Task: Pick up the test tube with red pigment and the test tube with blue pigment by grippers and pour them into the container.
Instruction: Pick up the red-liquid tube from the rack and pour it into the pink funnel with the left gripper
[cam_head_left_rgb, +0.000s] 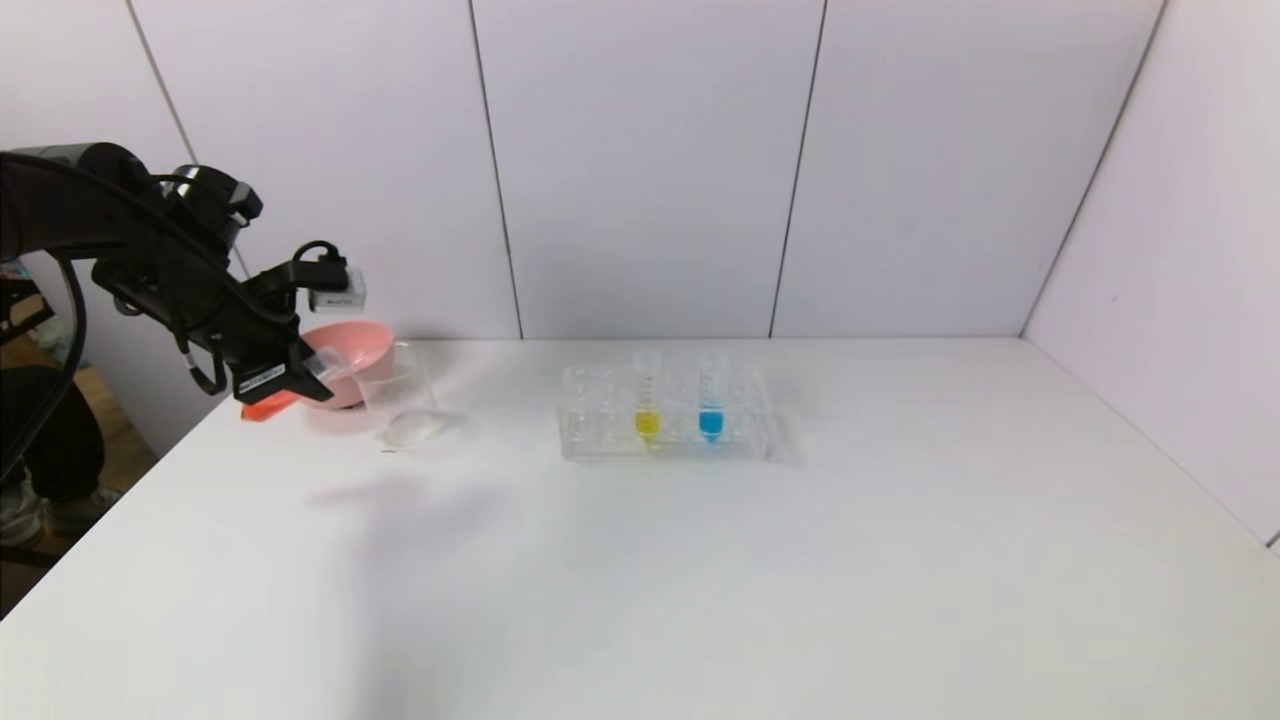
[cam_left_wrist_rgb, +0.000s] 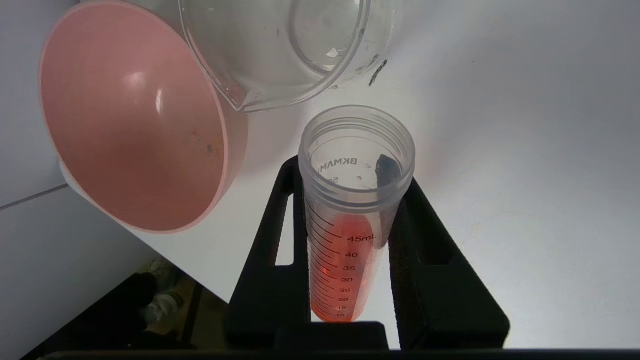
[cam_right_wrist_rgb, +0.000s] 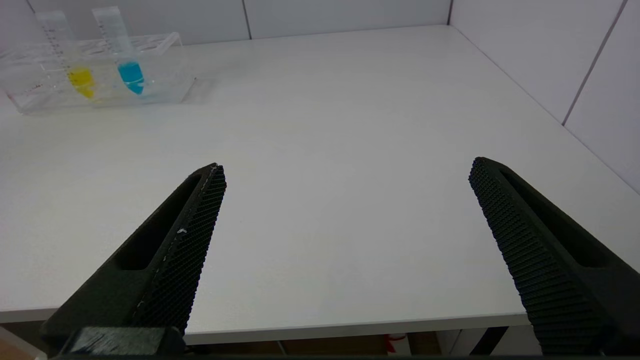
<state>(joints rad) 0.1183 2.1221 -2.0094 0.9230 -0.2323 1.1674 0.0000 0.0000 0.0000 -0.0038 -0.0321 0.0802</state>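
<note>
White wall panels back a white desk (cam_head_left_rgb: 700, 560), at whose far left edge the left gripper (cam_left_wrist_rgb: 350, 260) has its jaws clenched on the red tube (cam_left_wrist_rgb: 345, 250), tilted with its open mouth toward the beaker (cam_head_left_rgb: 400, 400) just beside it and the pink bowl (cam_head_left_rgb: 350, 350) behind. That mouth sits short of the beaker's lip, so the pour likely needs a small reach forward and more tilt along the tube's length. Well apart, the blue tube (cam_head_left_rgb: 711, 400) stands upright in the rack (cam_head_left_rgb: 600, 440) beside a yellow tube (cam_head_left_rgb: 647, 400), nearer the right gripper (cam_right_wrist_rgb: 345, 240), whose jaws hang spread wide over bare desk.
</note>
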